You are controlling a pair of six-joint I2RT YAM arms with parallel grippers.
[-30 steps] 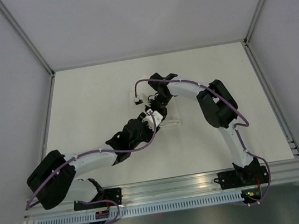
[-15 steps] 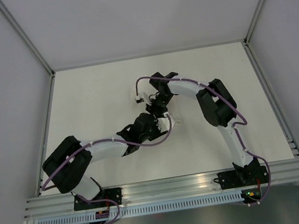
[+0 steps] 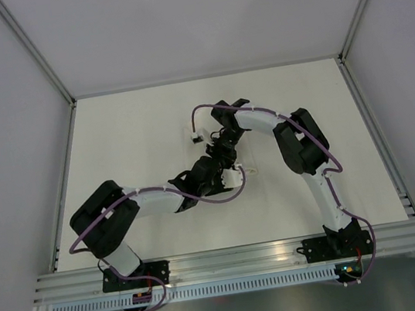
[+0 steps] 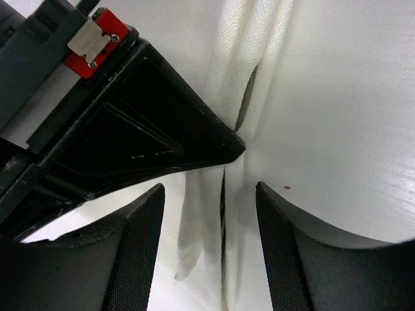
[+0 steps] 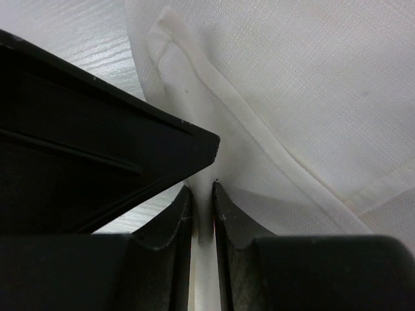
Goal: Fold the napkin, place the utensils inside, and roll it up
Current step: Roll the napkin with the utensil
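Two wrist views and the top view show the napkin (image 4: 254,45): left claw (image 4: 207,189) gaping astride it, right claw (image 5: 201,189) pinching it.

No writing, number or brand could be read in any view; the red tag (image 4: 104,29) showed none.

White finely woven napkin (image 5: 292,97), off-white table (image 3: 134,135), black tool fingers (image 4: 142,246), purple cables (image 3: 191,119), small red label (image 4: 104,31).
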